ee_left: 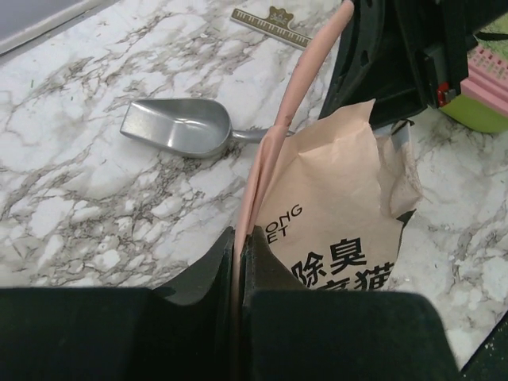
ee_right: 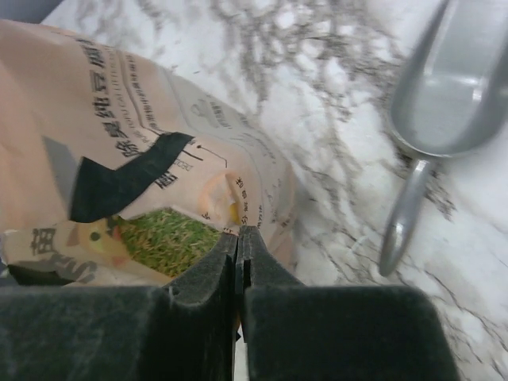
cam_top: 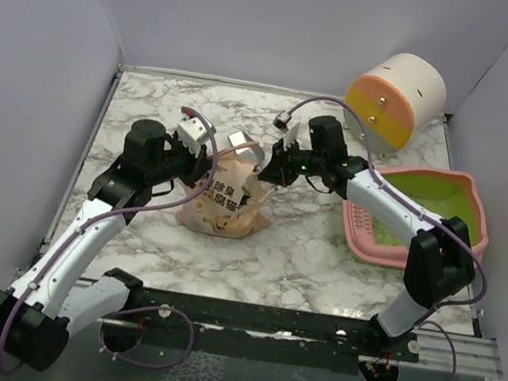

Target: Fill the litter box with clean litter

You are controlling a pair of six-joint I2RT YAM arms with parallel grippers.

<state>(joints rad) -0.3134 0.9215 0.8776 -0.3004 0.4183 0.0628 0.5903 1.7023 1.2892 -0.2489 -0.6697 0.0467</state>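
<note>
The scoop is blurred in the right wrist view, and the top edge cuts its bowl. The right arm covers part of the litter box. The left tool hides the lower part of the bag.

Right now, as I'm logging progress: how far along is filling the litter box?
Done: the left gripper and right gripper are shut on the top edge of the tan paper bag. In hand: the bag rests on the marble table, untipped. Left: carrying it to the shallow pink plastic tray with lime-green inside and pouring; a litter layer already shows there.
</note>
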